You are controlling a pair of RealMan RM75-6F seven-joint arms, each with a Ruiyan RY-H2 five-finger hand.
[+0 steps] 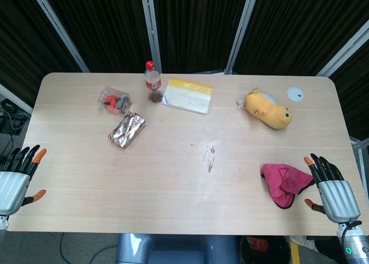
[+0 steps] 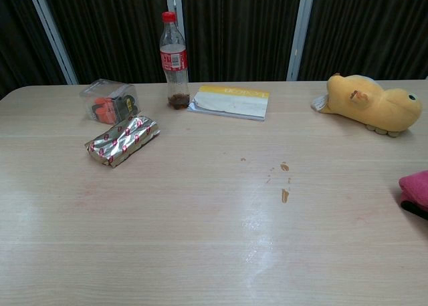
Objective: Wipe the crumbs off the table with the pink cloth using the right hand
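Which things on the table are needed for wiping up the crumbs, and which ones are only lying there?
For the job:
pink cloth
crumbs
right robot hand, open beside the cloth

Just lying about:
bottle
booklet
yellow plush toy
foil packet
clear box
white round disc

Head view looks steeply down over the whole table (image 1: 173,206); chest view sits low, nearer, sharing its middle.
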